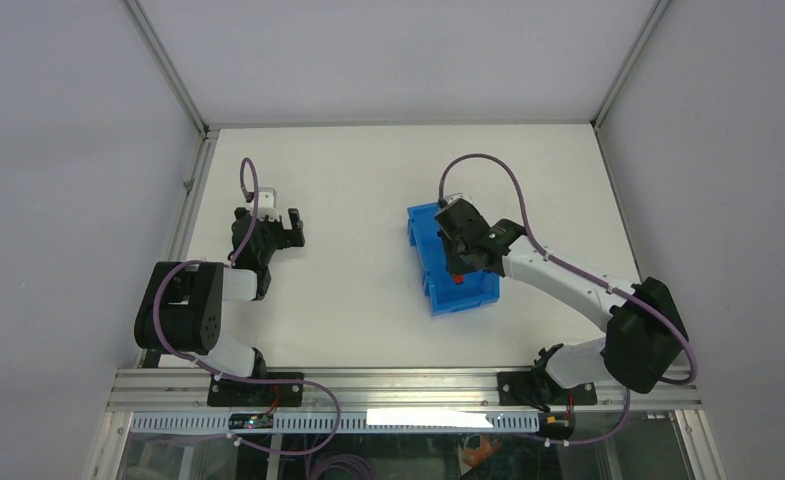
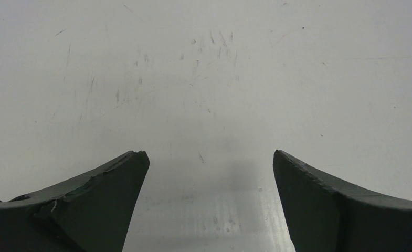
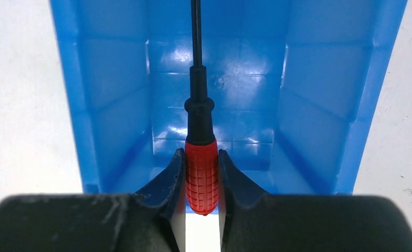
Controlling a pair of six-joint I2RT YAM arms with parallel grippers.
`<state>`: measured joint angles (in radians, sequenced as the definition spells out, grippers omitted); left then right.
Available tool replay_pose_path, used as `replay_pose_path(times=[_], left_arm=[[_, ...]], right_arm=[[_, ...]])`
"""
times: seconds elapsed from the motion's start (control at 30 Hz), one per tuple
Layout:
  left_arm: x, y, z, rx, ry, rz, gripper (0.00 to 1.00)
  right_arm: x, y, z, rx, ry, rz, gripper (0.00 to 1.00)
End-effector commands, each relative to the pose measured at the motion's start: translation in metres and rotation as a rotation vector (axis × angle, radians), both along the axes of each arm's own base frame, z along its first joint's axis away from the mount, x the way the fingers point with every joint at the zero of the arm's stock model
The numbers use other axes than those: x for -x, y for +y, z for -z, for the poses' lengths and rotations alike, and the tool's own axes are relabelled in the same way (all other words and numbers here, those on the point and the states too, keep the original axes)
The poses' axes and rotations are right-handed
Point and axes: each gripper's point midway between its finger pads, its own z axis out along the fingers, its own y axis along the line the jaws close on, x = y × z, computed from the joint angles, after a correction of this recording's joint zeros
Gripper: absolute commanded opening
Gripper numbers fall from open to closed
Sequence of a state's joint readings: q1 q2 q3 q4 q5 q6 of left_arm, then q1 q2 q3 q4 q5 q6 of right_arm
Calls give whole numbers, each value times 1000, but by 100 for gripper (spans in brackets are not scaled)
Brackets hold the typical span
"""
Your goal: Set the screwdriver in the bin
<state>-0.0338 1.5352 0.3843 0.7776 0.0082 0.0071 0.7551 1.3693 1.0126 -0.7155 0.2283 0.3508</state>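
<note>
Right wrist view: right gripper fingers are closest, pinching the screwdriver by its red ribbed handle, one finger at 9 o'clock of it and one at 3, both touching. The butt of the handle sits low between the fingers. The black collar and thin black shaft run straight to 12 o'clock and out of the top of the view.

The bin is directly behind. Its blue side walls stand at 9 and 3 o'clock of the shaft, with the glossy floor and far wall in between. The shaft lies along the bin's centreline, inside the wall outline. The screwdriver is held in the gripper, not lying loose. Can't tell whether the tip touches the floor or the far wall. All that shows inside the bin is that shaft over the blue floor.

Top view: the bin is at about 3 o'clock of the table centre, long axis skewed toward 11 and 5. The right gripper is over its middle, hiding most of the interior. A spot of red shows at the gripper's 6 o'clock end.

Left gripper: fingers spread wide, nothing between them, only scuffed white tabletop below. In the top view it is at about 9 o'clock of the table centre, well apart from the bin.
</note>
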Motion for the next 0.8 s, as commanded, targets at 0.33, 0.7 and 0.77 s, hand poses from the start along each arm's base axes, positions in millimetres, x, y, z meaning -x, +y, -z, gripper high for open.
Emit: replay_pose_path(times=[0.33, 0.7, 0.77], left_arm=[[-4, -7, -16, 20, -54, 14, 99], [-4, -7, -16, 20, -53, 15, 99], [-4, -7, -16, 20, -52, 15, 99]], right_arm=[[-26, 7, 48, 43, -19, 98, 38], [-45, 10, -9, 18, -119, 131, 56], [-52, 5, -36, 27, -179, 144, 64]])
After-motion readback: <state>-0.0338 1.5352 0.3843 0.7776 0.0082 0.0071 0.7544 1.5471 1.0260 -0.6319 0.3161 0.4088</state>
